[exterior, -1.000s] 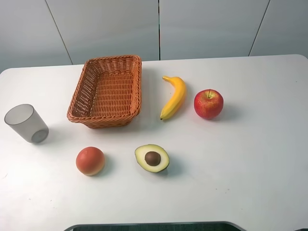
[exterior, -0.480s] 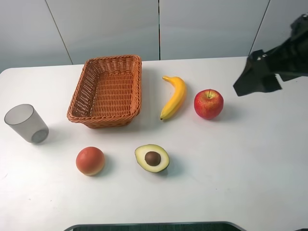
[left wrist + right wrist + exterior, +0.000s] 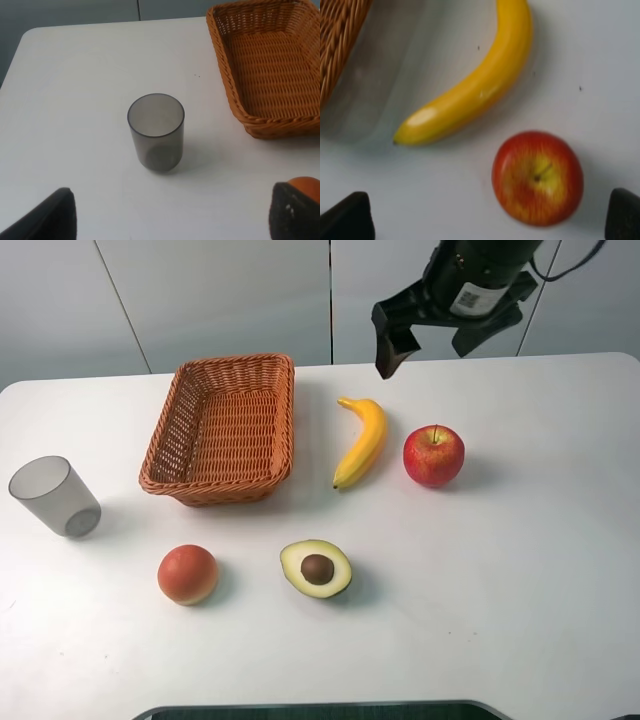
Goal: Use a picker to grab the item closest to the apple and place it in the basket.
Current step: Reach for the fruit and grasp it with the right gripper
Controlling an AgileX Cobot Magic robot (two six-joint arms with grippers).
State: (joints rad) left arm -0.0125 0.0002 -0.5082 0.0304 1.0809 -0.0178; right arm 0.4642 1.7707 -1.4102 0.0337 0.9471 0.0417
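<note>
The right pincer (image 3: 428, 352) had swung in from the side within the last second and hung high, jaws wide apart, holding nothing. Almost straight below it lay the apple (image 3: 434, 455). Just beside that, toward the basket, lay the banana (image 3: 362, 443), the nearest item and so the likely target, unmoved on the bench. Beyond the banana sat the basket (image 3: 285, 420). The approach had only begun, with descent and grasp still to come. The left pincer (image 3: 175, 220), well away, was open and empty.

The right wrist view is softly blurred; the banana (image 3: 475, 87) runs off its edge and only a corner of the basket (image 3: 337, 30) shows. In the left wrist view, 1 of the jaws hides most of an orange fruit (image 3: 307, 183).
</note>
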